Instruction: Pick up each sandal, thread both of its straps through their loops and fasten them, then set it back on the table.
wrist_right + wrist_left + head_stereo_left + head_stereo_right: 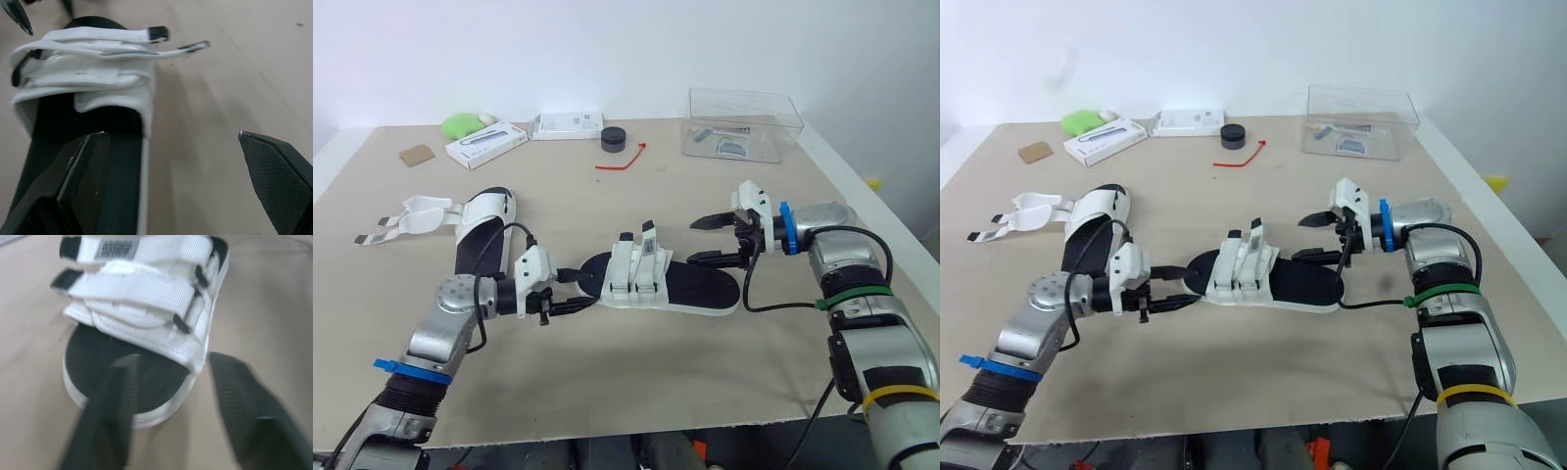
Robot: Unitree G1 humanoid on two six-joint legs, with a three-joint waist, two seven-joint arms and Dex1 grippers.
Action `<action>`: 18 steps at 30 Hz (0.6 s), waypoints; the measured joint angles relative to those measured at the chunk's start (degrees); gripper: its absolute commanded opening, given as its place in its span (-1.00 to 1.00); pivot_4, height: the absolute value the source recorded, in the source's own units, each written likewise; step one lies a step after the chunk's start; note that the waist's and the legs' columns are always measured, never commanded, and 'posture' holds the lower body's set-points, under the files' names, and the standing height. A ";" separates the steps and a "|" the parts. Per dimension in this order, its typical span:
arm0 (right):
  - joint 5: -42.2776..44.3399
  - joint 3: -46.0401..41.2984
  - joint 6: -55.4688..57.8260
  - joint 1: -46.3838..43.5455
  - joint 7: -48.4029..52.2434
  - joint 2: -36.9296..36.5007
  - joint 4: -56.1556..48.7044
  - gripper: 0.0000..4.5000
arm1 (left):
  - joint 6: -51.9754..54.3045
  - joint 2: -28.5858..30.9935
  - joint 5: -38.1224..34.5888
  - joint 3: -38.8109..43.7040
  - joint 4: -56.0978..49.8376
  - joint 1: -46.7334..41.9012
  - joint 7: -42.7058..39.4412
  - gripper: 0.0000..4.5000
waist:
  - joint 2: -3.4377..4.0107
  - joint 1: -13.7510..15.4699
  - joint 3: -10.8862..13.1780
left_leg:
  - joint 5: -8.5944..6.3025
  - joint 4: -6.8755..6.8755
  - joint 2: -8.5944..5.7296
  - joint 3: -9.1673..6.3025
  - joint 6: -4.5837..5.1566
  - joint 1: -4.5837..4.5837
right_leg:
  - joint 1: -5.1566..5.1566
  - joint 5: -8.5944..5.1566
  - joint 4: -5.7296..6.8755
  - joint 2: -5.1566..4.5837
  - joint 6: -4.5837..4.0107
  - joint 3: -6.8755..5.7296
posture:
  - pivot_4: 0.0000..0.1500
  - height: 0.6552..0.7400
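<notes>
Bright, even, diffuse light over the beige tabletop (636, 382), white wall (607, 49) behind evenly lit, faint soft-edged shadows hugging the middle sandal (658, 281), pale highlights on the rim of the clear plastic box (793, 132)

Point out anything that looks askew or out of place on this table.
The sandal at the robot's left lies with both straps splayed loose on the table, unfastened. The middle sandal has strap ends sticking up instead of lying flat.
</notes>
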 measured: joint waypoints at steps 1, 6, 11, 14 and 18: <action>-0.05 0.00 -0.38 0.14 0.09 0.97 0.07 1.00 | 0.12 0.97 -0.94 0.65 -1.39 0.37 -0.93 0.89 | -0.01 -0.12 0.01 | 0.00 0.00 0.02 0.01 0.00 -0.01 | -0.01 0.00 0.00 0.00 0.00 0.00 | 1.00 1.00; -0.63 0.02 -2.06 0.49 -0.38 3.89 0.18 1.00 | 2.84 3.14 -5.26 3.12 -6.61 2.91 -2.77 0.97 | 0.00 -0.08 0.04 | -0.02 0.00 -0.01 0.00 -0.04 -0.05 | -0.02 0.00 -0.01 -0.08 0.01 -0.02 | 1.00 1.00; -1.79 0.25 -4.43 0.84 -1.63 6.71 1.83 1.00 | 7.09 3.62 -10.03 5.67 -14.44 6.52 -0.97 0.97 | -0.01 -0.09 0.04 | -0.08 0.02 -0.01 -0.01 -0.16 -0.05 | -0.03 -0.01 -0.01 -0.10 0.02 -0.03 | 1.00 1.00; -1.79 0.21 -4.20 0.78 -2.00 7.90 2.32 0.71 | 8.76 3.63 -11.45 6.47 -17.30 7.16 1.01 1.00 | -0.01 -0.08 0.04 | -0.06 0.02 -0.01 -0.03 -0.18 -0.04 | -0.02 -0.01 0.00 -0.08 0.02 -0.03 | 1.00 1.00; -1.81 0.22 -3.37 0.83 -2.42 9.38 2.95 -0.14 | 9.42 3.62 -11.47 6.81 -18.99 9.02 2.92 1.00 | -0.01 -0.14 0.05 | -0.05 0.02 0.00 -0.04 -0.23 -0.01 | -0.02 -0.01 0.04 -0.04 0.00 -0.03 | 1.00 1.00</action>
